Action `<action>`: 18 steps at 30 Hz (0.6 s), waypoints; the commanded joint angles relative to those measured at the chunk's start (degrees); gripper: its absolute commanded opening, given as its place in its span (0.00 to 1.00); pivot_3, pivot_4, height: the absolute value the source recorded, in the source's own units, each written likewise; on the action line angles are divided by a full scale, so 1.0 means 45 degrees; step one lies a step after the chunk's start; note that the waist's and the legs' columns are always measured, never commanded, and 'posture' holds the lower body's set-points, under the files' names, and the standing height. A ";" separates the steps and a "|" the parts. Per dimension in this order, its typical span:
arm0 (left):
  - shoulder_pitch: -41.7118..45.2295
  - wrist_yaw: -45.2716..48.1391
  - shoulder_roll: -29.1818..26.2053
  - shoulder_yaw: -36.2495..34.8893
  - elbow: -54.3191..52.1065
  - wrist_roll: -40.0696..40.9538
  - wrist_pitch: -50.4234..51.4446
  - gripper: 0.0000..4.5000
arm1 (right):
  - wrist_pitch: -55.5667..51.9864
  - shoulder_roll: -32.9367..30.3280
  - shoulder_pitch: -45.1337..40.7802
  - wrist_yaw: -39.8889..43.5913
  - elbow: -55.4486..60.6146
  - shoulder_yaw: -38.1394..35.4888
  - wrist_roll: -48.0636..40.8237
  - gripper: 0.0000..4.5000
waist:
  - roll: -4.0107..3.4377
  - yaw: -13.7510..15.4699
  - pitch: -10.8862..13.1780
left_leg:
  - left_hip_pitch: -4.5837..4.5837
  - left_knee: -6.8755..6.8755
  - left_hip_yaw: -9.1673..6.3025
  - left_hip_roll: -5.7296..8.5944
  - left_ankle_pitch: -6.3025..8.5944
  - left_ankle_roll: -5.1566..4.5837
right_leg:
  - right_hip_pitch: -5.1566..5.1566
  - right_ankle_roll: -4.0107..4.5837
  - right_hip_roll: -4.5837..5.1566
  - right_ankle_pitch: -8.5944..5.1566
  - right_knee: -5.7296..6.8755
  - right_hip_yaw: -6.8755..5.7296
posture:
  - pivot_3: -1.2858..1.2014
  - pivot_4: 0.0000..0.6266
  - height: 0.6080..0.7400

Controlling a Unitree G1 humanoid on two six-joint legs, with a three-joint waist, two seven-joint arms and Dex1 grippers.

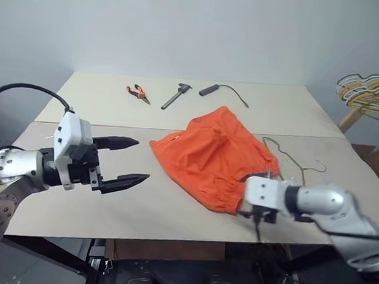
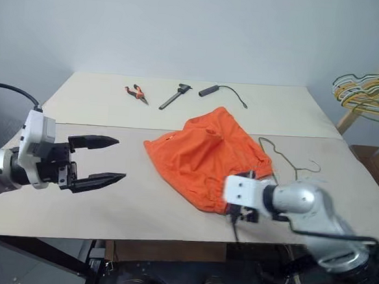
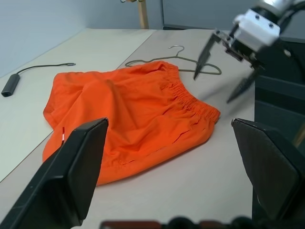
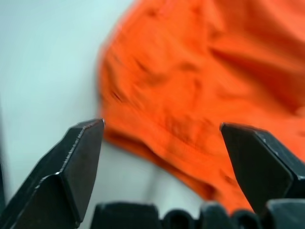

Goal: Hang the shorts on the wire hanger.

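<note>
Nothing is hung yet: bright orange fabric shorts (image 1: 214, 155) lie flat mid-frame, thin grey wire hanger (image 1: 300, 164) bare at their right; both my grippers, left (image 1: 128, 163) and right (image 3: 224, 71), gape empty.

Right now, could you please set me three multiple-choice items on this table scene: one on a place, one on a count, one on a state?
1. Where does the wire hanger lie?
A. On the table beside the shorts' waistband
B. On the rack with the coloured hangers
C. In the left gripper

2. How many small items lie along the table's far side?
A. One
B. Three
C. Five

3. How does the right gripper stand?
A. Shut on the shorts
B. Shut on the hanger
C. Open, holding nothing

Key: 1 A, the hanger lies flat by the waistband; 2 B, pliers, a dark tool and a cabled device; 3 C, its fingers are spread.
</note>
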State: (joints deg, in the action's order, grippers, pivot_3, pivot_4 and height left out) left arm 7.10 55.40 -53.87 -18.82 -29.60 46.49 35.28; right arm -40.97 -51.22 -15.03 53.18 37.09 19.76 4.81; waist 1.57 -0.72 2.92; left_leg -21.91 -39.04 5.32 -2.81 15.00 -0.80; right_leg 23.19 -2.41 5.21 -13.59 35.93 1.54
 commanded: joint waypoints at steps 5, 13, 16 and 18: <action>0.0266 0.0082 0.0047 -0.0079 0.0002 -0.0128 -0.0281 1.00 | -0.3883 0.1394 -0.1339 -0.2285 -0.0425 0.2993 0.3009 0.99 | 0.0012 -0.0005 0.0000 | -0.0011 -0.0006 -0.0001 0.0005 -0.0006 0.0002 | 0.0007 0.0014 0.0000 -0.0008 0.0002 -0.0001 | 0.52 0.07 1.00; 0.0243 0.0073 0.0196 -0.0045 0.0026 -0.0282 -0.0354 1.00 | -0.5005 0.2368 -0.2349 -0.2532 -0.0859 0.4414 0.3484 0.57 | 0.0014 -0.0014 0.0000 | -0.0032 0.0010 -0.0018 0.0005 -0.0005 0.0003 | 0.0024 -0.0048 -0.0007 0.0011 0.0006 -0.0011 | 0.53 0.06 1.00; 0.0234 0.0090 0.0295 -0.0007 0.0074 -0.0388 -0.0433 1.00 | -0.5034 0.2464 -0.2369 -0.2667 -0.0965 0.4900 0.3676 0.34 | 0.0015 -0.0009 -0.0001 | -0.0041 0.0011 -0.0027 0.0006 -0.0004 0.0003 | 0.0024 -0.0052 -0.0005 0.0006 0.0006 -0.0024 | 0.53 0.05 1.00; 0.0230 0.0115 0.0370 0.0057 0.0115 -0.0501 -0.0497 1.00 | -0.4901 0.2386 -0.2345 -0.2767 -0.1152 0.4999 0.3794 0.20 | 0.0017 -0.0013 -0.0002 | -0.0039 0.0011 -0.0028 0.0005 -0.0004 0.0003 | 0.0022 -0.0052 -0.0005 0.0006 0.0006 -0.0026 | 0.53 0.05 1.00</action>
State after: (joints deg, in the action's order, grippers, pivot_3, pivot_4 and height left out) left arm 7.29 55.75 -52.23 -18.48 -28.92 44.65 34.79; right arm -63.17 -40.10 -24.59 41.31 31.94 42.34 20.74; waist 1.65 -0.77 2.91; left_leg -22.08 -38.99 5.18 -2.78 14.99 -0.79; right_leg 23.29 -2.65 5.19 -13.56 35.96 1.41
